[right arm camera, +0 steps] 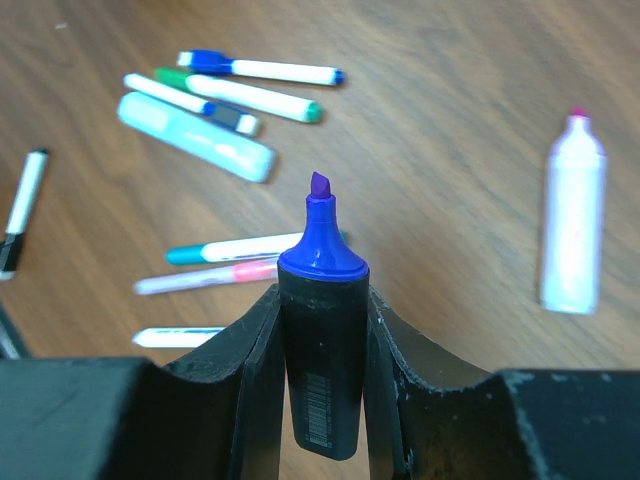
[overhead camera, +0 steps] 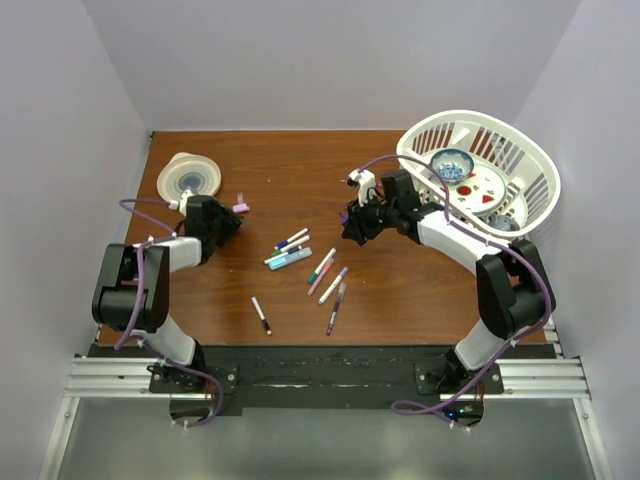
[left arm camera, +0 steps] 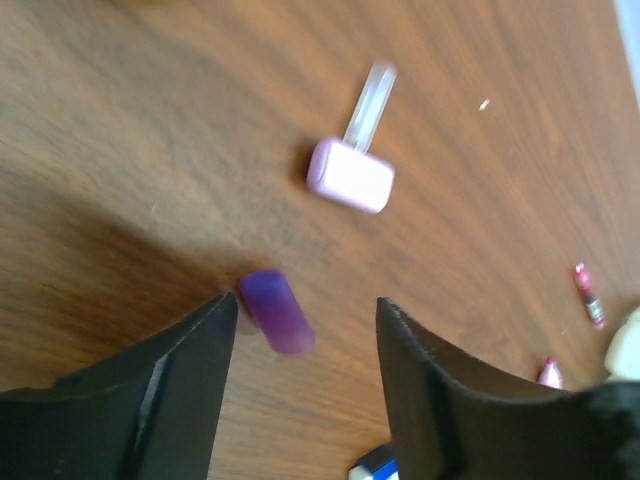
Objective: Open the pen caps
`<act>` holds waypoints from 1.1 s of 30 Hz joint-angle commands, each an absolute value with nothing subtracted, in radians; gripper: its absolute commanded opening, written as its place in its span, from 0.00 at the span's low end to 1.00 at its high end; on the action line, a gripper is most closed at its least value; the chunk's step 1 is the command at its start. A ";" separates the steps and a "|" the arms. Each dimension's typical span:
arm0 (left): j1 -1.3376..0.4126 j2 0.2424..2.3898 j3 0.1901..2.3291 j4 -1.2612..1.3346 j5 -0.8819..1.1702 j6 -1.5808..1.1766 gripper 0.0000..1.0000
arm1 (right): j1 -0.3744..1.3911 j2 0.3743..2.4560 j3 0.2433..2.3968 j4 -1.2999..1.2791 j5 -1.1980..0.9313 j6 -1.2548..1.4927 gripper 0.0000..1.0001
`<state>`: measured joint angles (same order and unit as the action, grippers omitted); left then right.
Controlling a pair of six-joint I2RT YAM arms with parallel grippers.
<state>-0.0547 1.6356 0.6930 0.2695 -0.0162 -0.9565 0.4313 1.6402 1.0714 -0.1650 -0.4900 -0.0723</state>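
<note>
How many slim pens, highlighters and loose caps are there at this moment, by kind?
Slim pens: 8
Highlighters: 3 (teal highlighter, pink highlighter, purple highlighter in the right jaws)
Loose caps: 2 (purple cap, pink cap)
Total: 13

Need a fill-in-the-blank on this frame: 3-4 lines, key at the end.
1. The right gripper is shut on a highlighter whose cap is ___.
2. The left gripper is ___.
3. Between its jaws lies a ___ cap.
4. The white basket sits on the robot's ___ side.
Missing: off, open, purple, right.
</note>
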 commanded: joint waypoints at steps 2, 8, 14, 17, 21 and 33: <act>-0.040 1.505 0.729 0.287 -0.092 -0.930 0.71 | 0.413 1.643 1.092 -0.161 -0.370 -0.120 0.06; -0.031 1.315 0.761 0.226 0.004 -0.801 0.84 | 0.396 1.678 1.121 -0.202 -0.255 -0.186 0.08; -0.029 1.116 0.798 0.106 0.219 -0.531 0.85 | 0.364 1.773 1.232 -0.317 -0.187 -0.248 0.12; -0.032 1.002 0.752 0.049 0.245 -0.418 0.86 | 0.364 1.821 1.321 -0.395 -0.179 -0.285 0.12; -0.037 0.893 0.703 0.006 0.233 -0.382 0.86 | 0.344 1.972 1.522 -0.538 -0.205 -0.383 0.15; -0.071 0.845 0.722 -0.031 0.235 -0.356 0.86 | 0.324 2.214 1.859 -0.750 -0.186 -0.406 0.35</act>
